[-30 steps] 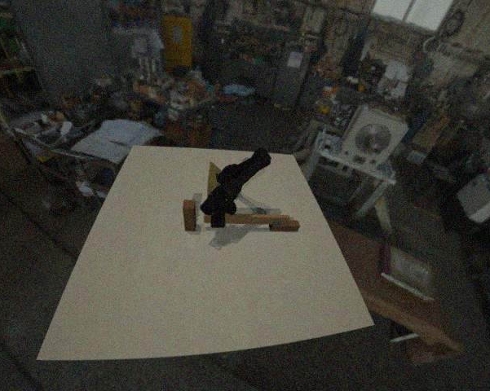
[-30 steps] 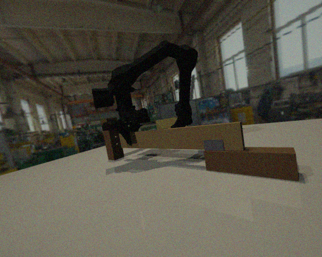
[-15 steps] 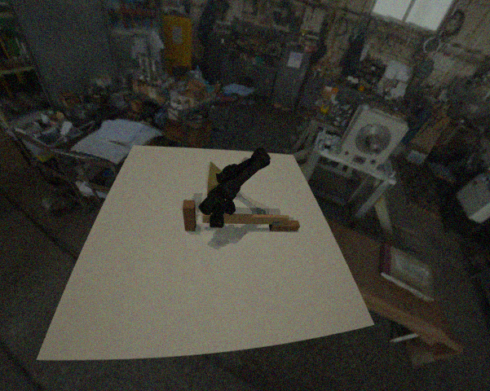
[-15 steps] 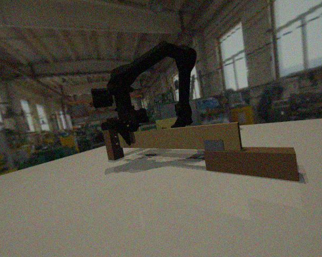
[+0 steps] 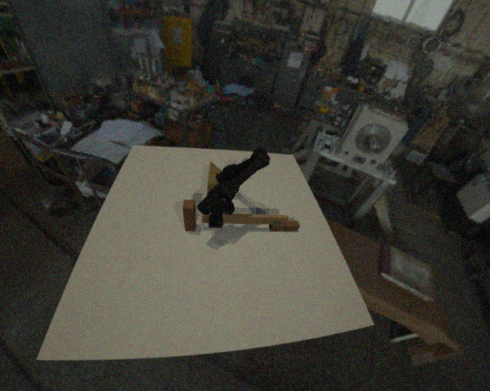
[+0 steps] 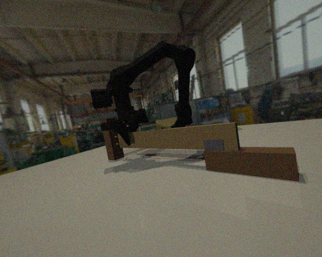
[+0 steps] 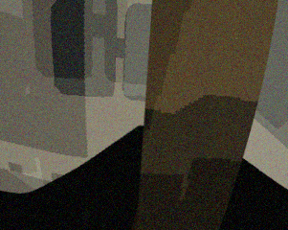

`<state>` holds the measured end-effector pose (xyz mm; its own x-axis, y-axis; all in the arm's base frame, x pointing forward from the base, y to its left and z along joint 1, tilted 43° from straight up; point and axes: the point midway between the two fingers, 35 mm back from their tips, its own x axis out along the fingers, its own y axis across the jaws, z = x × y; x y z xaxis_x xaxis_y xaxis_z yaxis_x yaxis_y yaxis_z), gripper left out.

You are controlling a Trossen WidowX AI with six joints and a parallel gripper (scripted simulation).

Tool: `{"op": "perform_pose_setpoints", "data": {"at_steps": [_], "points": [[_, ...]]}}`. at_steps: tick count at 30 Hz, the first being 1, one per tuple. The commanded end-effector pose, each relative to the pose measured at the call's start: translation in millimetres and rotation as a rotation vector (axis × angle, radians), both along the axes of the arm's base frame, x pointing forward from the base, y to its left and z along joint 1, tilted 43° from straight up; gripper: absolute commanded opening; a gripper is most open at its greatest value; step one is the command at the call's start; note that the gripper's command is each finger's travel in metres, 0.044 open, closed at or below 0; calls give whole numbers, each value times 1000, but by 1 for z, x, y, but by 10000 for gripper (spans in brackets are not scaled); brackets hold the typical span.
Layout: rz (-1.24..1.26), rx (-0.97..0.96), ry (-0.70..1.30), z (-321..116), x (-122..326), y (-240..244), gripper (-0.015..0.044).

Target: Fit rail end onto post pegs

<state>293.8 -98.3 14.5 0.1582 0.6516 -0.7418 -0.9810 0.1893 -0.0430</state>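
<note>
Alignment step: the gripper (image 5: 215, 221) (image 6: 128, 142) is clamped on the bed rail (image 5: 253, 219) (image 6: 177, 137) (image 7: 215, 62), left of centre in the top view. Next, likely advance the rail squarely toward the wooden post (image 5: 189, 215) (image 6: 113, 145).

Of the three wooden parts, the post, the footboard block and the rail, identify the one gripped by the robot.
The long rail: it alone passes between the gripper's fingers; the others stand on the table.

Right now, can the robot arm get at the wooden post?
Probably yes: its gripper, clamped on the rail, is close to the post, and nothing seems to block the small gap.
</note>
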Motion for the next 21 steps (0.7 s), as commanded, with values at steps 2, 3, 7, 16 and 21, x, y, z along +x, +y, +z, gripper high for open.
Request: {"op": "perform_pose_setpoints", "data": {"at_steps": [2, 3, 7, 16, 21], "points": [[-4, -5, -7, -1, 1, -4, 0], [-4, -5, -7, -1, 1, -4, 0], [-4, -5, -7, -2, 0, -5, 0], [-4, -5, -7, -3, 0, -8, 0], [-4, -5, -7, -4, 0, -9, 0]]}}
